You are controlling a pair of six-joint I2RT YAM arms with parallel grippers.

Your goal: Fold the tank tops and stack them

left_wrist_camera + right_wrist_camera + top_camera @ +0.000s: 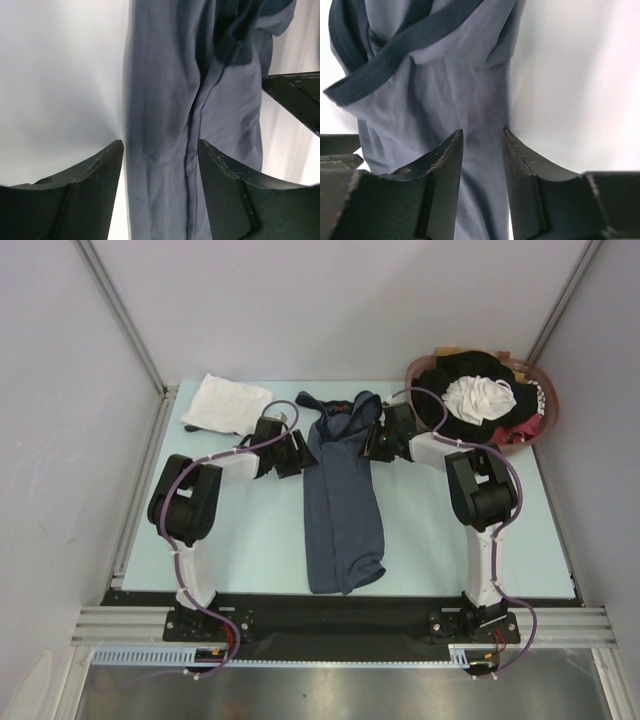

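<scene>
In the middle of the overhead view, the matte pale blue-green tabletop [250, 540] carries the plain slate grey-blue sleeveless cloth tank top [345, 510]. It lies in a long narrow strip up the centre of the frame, with a soft, rumpled hem at the lower end and lengthwise creases running up it. Its darker, ribbon-like straps loop and twist at the upper end. Your left gripper [292, 454] sits at the strip's left edge. In its wrist view the scuffed black wedge-shaped fingers [95, 180] stand well apart over the creased fabric, so it is open. Your right gripper [378, 440] sits at the strip's right edge just below the straps. Its fingers [445, 160] are closer together but a gap still shows, with cloth seen through it. You cannot tell whether either finger presses the fabric. Farther up, at upper left, the white soft cloth top [225, 403] lies folded into a neat rectangle. At upper right, the round reddish-brown basket [545, 405] holds a heap of black clothes [465, 370] with a crumpled white garment [482, 396] on top and a red garment [515, 430] at its lower edge.
</scene>
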